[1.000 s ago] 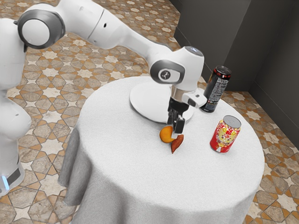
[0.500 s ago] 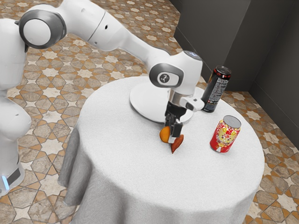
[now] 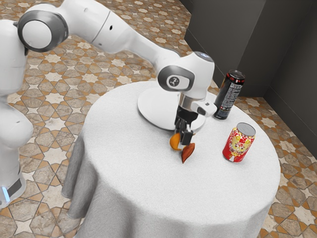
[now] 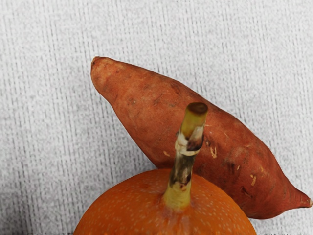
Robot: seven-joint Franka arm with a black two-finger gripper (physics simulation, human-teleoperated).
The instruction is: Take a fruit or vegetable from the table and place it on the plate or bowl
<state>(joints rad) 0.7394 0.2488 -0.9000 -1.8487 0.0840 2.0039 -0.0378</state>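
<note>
On the table [image 3: 148, 188] the gripper [image 3: 184, 139] is at the orange [image 4: 166, 210], hold unclear; secure it, then lift to plate [image 3: 153, 106]

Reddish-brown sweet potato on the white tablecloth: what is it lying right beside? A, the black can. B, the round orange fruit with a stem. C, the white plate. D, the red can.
B: the reddish-brown sweet potato lies right beside the round orange fruit with a stem, as the wrist view shows.

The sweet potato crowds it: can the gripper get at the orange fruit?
Probably yes: the gripper is right at the orange fruit, whose stemmed top lies bare under it; the sweet potato lies against just one side.
</note>
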